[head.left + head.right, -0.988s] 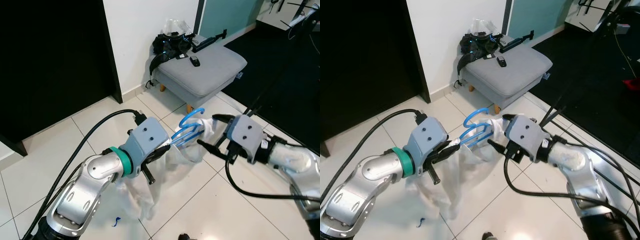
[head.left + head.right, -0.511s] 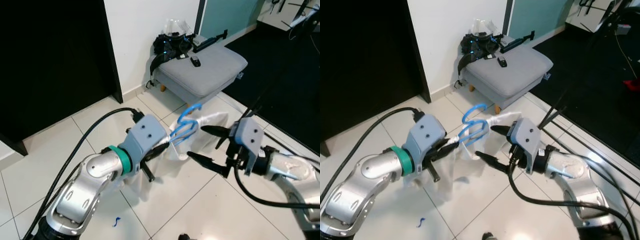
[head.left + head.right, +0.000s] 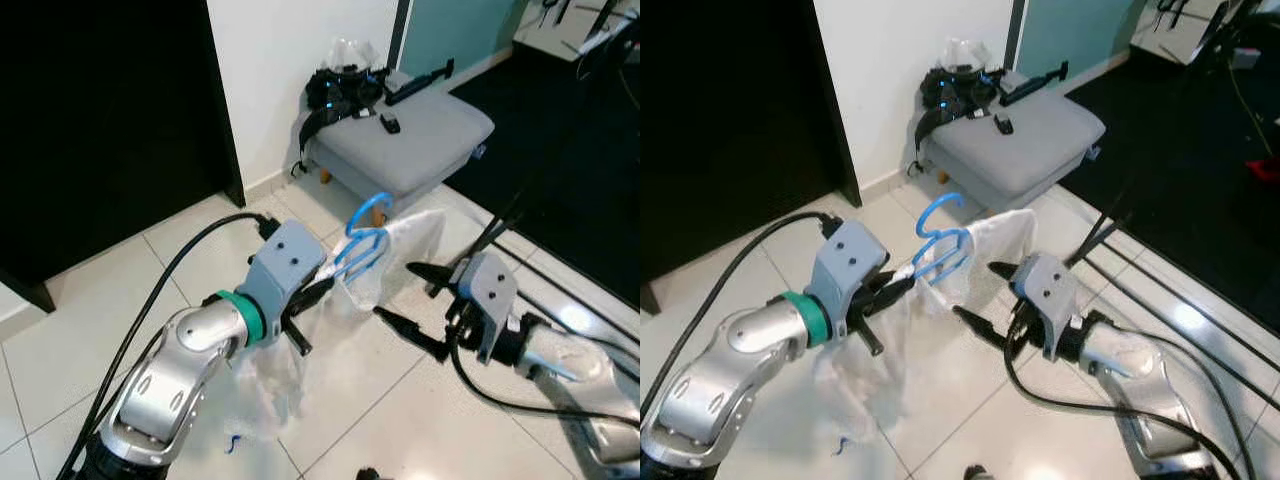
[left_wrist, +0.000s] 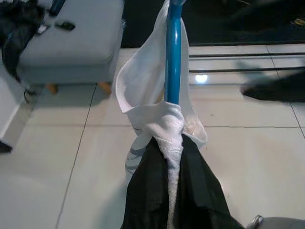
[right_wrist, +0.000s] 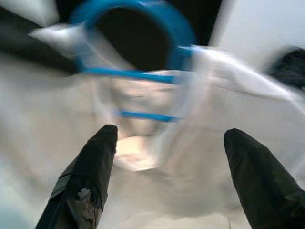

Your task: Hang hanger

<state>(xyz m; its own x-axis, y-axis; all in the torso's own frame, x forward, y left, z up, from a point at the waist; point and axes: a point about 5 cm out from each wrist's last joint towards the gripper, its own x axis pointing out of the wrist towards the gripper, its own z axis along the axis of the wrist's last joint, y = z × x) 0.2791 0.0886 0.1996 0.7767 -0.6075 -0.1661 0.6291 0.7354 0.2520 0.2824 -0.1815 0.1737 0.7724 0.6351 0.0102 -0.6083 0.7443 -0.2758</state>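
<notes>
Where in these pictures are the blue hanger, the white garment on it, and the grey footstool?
blue hanger (image 3: 362, 240), left eye view, on its looped wire body.
white garment (image 3: 985, 250), right eye view, on the cloth spread beside the hanger.
grey footstool (image 3: 425, 140), left eye view, on its cushion top.

You're over a white tiled floor (image 3: 60, 340). A grey cushioned stool (image 3: 420, 135) stands on it. A small blue scrap (image 3: 233, 441) lies near your left arm.

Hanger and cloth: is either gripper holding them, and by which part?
The left gripper is shut on the blue hanger at its lower end, with the white cloth bunched in the pinch. The right gripper is open, holding nothing.
</notes>
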